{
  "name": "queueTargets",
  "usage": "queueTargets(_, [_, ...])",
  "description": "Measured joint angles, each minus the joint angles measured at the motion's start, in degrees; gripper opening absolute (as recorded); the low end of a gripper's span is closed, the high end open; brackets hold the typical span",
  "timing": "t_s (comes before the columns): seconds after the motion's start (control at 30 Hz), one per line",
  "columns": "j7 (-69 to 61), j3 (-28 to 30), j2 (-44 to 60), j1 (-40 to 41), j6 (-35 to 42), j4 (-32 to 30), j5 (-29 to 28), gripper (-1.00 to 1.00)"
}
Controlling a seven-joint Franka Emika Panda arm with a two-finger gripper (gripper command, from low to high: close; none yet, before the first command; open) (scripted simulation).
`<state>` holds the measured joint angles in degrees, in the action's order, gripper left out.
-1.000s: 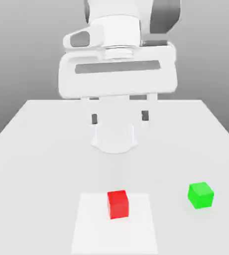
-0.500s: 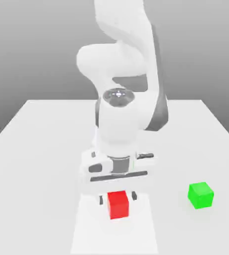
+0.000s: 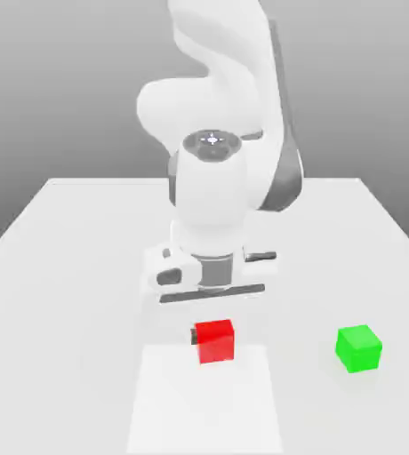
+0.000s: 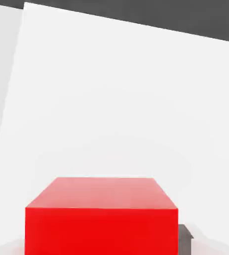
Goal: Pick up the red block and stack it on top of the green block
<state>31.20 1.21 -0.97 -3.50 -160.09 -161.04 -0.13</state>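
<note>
Exterior view: the white two-finger gripper (image 3: 214, 336) is closed on the red cube-shaped block (image 3: 215, 342), above the white square patch (image 3: 203, 409). The green cube-shaped block (image 3: 359, 348) sits on the pale table (image 3: 66, 302), toward the exterior view's right.
Hand view: the red block has a dark fingertip (image 4: 184, 240) against one side.

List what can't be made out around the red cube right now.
- Far finger pad on the exterior view's right: hidden behind the red cube in the exterior view.
- Lower part of the red cube: cut off by the picture's edge in the hand view.
- Cube's far side: turned away from the camera in the exterior view.
</note>
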Motion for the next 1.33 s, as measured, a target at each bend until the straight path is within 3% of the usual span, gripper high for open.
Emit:
queueTargets(0.9, [-71.07,-7.98,-2.56,-26.72,7.98,5.33,1.01,-1.0])
queueTargets(1.2, [-72.97,-7.36,7.59,-27.88,-1.35,6.19,-1.64,-1.0])
queueTargets(1.23, [-72.43,-6.97,9.0,-28.07,-2.69,6.19,-2.37,1.0])
queueTargets(1.33, [-72.43,-6.97,9.0,-28.07,-2.69,6.19,-2.37,1.0])
